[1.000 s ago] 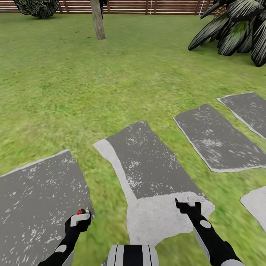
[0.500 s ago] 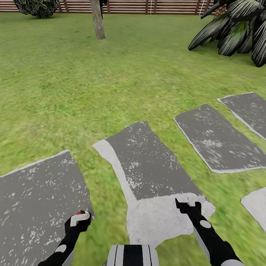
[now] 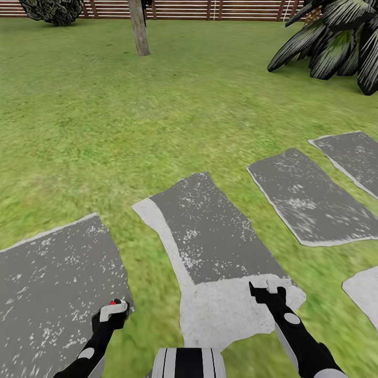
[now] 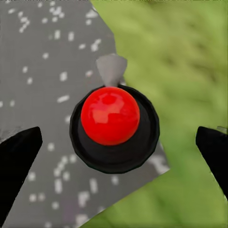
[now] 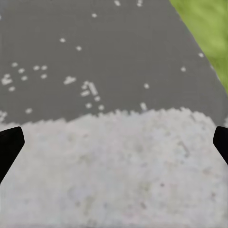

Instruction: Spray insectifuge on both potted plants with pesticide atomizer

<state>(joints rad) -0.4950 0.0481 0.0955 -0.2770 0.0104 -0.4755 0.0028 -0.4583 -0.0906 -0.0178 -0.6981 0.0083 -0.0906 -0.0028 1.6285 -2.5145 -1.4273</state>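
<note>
**Atomizer at left end effector, scene almost unchanged**

Stones, lawn and both arms are found in the head view where they were a second ago; only the red tip at the left end effector [image 3: 111,314] sits a trace lower.

The pesticide atomizer [image 3: 112,308] is seen there as a red dot with dark around it. The left wrist view adds its red ball, black collar and grey nozzle [image 4: 114,126], set between the two dark fingers [image 4: 19,166] with gaps on both sides, so whether it is gripped cannot be told. The right end effector [image 3: 264,287] is shown spread open over the pale end of a stone [image 5: 114,180].

Five stepping stones [image 3: 210,226], one tree trunk [image 3: 139,31], one fence [image 3: 210,9] and two dark bushes [image 3: 336,42] are counted on the lawn [image 3: 105,115].
</note>
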